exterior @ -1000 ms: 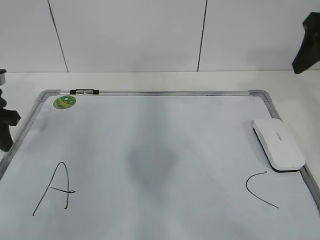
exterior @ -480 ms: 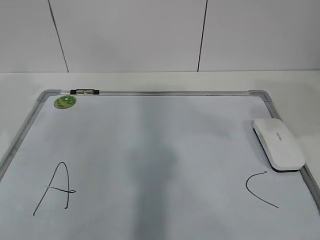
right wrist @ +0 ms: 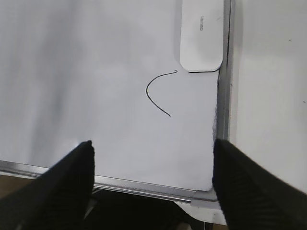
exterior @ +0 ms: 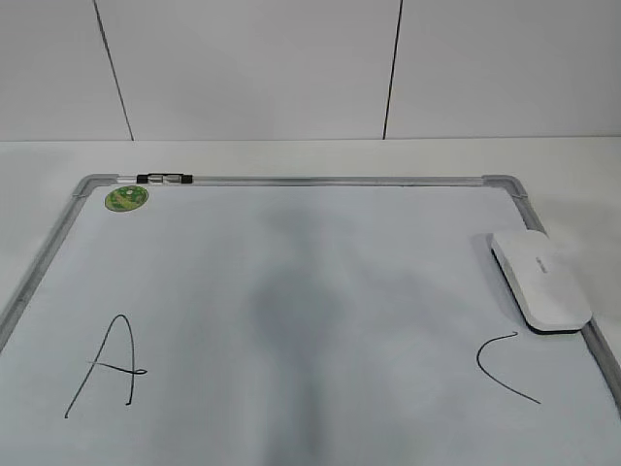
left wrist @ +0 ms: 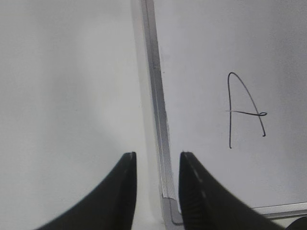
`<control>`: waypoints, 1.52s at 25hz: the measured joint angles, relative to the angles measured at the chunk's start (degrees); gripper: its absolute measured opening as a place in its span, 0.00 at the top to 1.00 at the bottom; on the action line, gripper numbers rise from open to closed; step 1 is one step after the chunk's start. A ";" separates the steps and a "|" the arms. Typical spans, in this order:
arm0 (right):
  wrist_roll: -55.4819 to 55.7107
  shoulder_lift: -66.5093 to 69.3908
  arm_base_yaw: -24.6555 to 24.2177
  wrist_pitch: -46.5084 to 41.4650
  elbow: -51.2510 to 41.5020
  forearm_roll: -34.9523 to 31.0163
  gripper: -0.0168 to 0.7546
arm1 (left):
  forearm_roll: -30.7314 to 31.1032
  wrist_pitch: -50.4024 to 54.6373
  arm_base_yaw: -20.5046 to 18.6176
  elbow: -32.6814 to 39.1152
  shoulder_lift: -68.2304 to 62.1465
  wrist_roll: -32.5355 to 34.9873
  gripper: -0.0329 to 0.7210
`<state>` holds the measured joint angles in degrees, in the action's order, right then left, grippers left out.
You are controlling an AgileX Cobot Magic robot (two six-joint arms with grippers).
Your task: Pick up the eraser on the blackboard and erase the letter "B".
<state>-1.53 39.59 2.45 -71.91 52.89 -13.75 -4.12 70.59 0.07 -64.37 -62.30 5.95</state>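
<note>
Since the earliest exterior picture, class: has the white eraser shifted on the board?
No. The eraser lies by the blackboard's right frame, just above the open curved stroke, as before.

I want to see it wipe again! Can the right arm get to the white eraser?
Probably yes. The right gripper is open, and the eraser lies straight ahead on the blackboard with nothing between them.

White panelled wall [exterior: 252,68] behind white table [exterior: 291,155]
</note>
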 joint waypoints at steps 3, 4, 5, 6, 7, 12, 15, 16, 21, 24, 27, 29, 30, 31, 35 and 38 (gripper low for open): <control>0.00 -7.41 0.00 -0.13 -0.92 0.90 0.22 | -0.09 0.75 0.00 0.00 6.08 0.00 0.66; 0.00 -9.31 0.00 -0.34 -1.07 1.32 0.22 | -0.09 0.88 0.00 0.00 8.13 0.00 0.66; 0.00 -11.12 0.00 -0.35 -1.32 1.94 0.22 | -0.09 0.97 0.00 0.00 9.83 0.00 0.66; 0.09 -13.27 0.00 -0.46 -1.63 2.35 0.22 | -0.09 1.02 0.00 0.13 11.83 0.00 0.66; 0.09 -15.55 0.00 -0.58 -2.12 2.88 0.22 | -0.09 1.11 0.00 0.35 13.83 0.00 0.66; 0.09 -22.57 0.00 -0.81 -5.41 3.68 0.22 | -0.13 1.54 0.00 5.55 23.33 0.00 0.66; 0.09 -24.68 0.00 -0.94 -8.11 3.87 0.22 | -0.13 1.81 0.00 10.65 29.26 0.00 0.66; 0.09 -25.19 0.00 -0.94 -9.02 4.00 0.22 | -0.13 1.81 0.00 12.48 31.03 0.00 0.66; -0.03 -28.02 0.00 -0.94 -15.18 4.65 0.22 | -1.18 1.92 0.00 20.77 41.37 0.00 0.66; -2.13 -29.71 0.00 -0.94 -17.41 4.92 0.22 | -1.83 1.92 0.00 24.54 47.31 0.00 0.66; -4.26 -31.86 0.00 -0.94 -18.67 5.20 0.22 | -1.92 1.92 0.00 27.46 52.99 0.00 0.66; -4.66 -33.67 0.00 -0.22 -19.85 6.08 0.22 | -1.96 1.15 0.00 29.09 56.58 0.00 0.66; -4.79 -34.72 0.00 0.24 -20.53 6.89 0.22 | -1.96 0.71 0.00 29.81 58.01 0.00 0.66; -4.90 -35.32 0.00 0.50 -20.94 7.41 0.22 | -2.07 0.23 0.00 30.44 59.68 0.00 0.66; -5.13 -38.71 0.00 2.58 -22.73 9.44 0.22 | -2.09 -1.15 0.00 32.10 61.58 0.00 0.66; -5.12 -40.27 0.00 3.34 -23.15 9.83 0.22 | -1.86 -2.68 0.00 32.46 61.58 0.00 0.66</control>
<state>-6.65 -0.68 2.45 -68.56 29.74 -3.91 -5.98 67.90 0.07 -31.91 -0.72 5.95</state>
